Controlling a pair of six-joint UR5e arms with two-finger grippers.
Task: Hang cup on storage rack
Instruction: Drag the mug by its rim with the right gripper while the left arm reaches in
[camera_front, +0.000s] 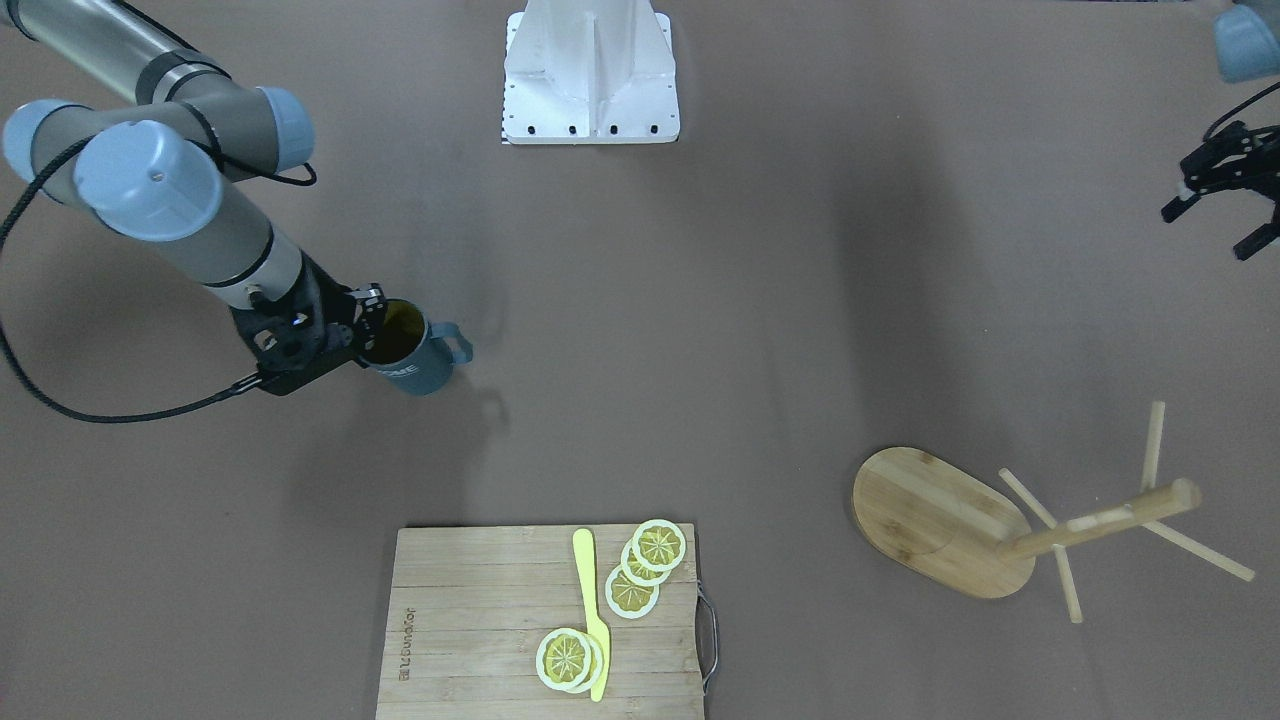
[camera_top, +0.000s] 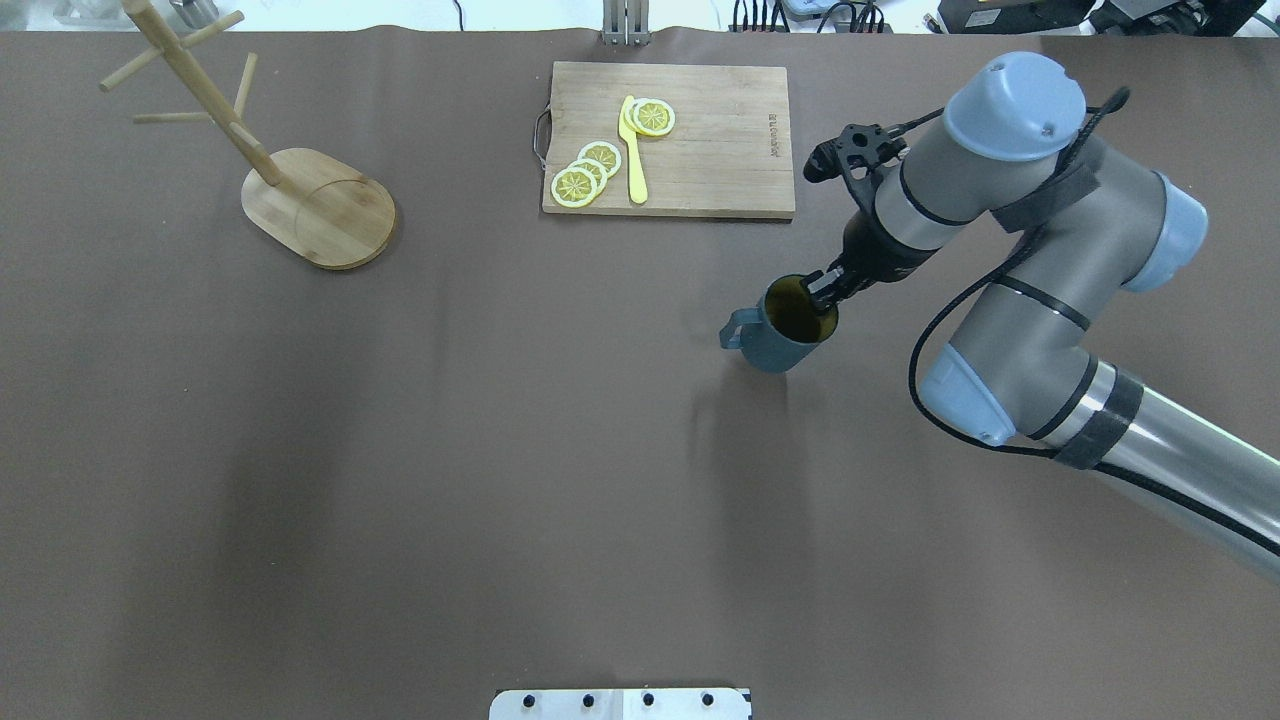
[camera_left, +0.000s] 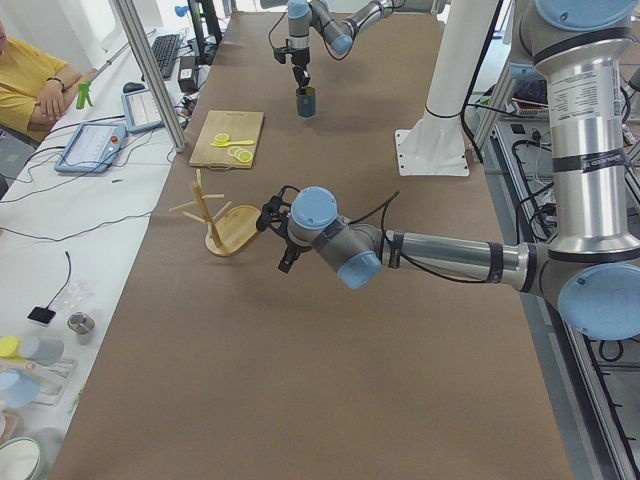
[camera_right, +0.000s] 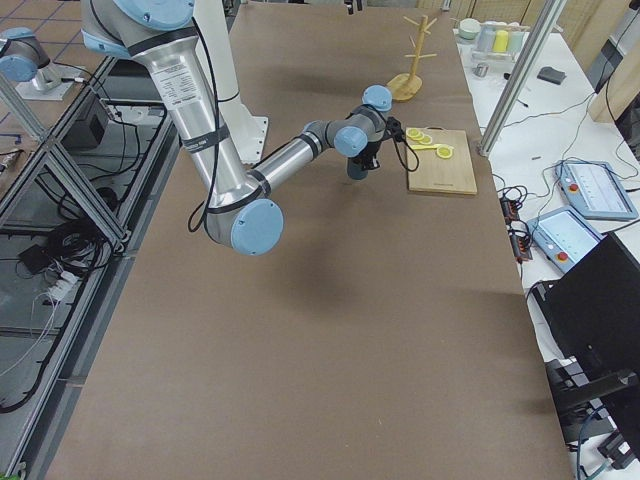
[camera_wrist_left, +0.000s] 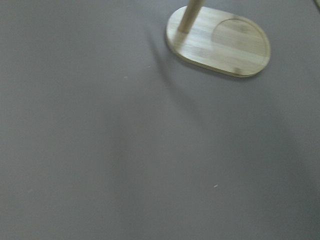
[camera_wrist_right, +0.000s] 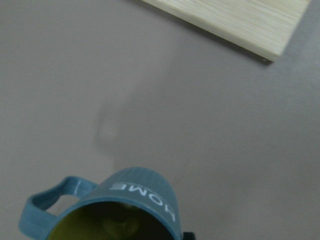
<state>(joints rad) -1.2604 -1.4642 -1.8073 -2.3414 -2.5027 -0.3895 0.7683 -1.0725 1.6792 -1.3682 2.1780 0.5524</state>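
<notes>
Right now the mug (camera_top: 785, 335) hangs tilted in my right pincer (camera_top: 825, 288), which is clamped on the rim with one finger down inside the yellow interior and the other on the outer wall. Judging by the shadow thrown clear of it on the brown desk (camera_top: 500, 450), it is lifted off the surface, not resting. It sits on the robot's right half, just short of the cutting board (camera_top: 700, 140) that carries the lemon slices (camera_top: 590, 170) and a yellow knife (camera_top: 633, 155). From the right wrist camera I see the "HOME" lettering and the desk below it, with a corner of the cutting board.

The handle (camera_top: 735, 330) sticks out sideways toward the robot's left, away from the pincer. That matters, because the mug tree (camera_top: 250, 140) stands well apart in that same direction, at the far left corner of the desk, upright on its oval base with its thin pegs (camera_top: 165, 117) angled up and outward. The carry is thus a long crossing leftward and forward, and I judge the handle loop is already leading the right way to slip over a peg.

My left pincer (camera_front: 1215, 225) hovers near the tree with its fingers spread and nothing between them. That arm is much the nearer to the tree, but the right one has the mug. The hanging itself is not yet begun.
</notes>
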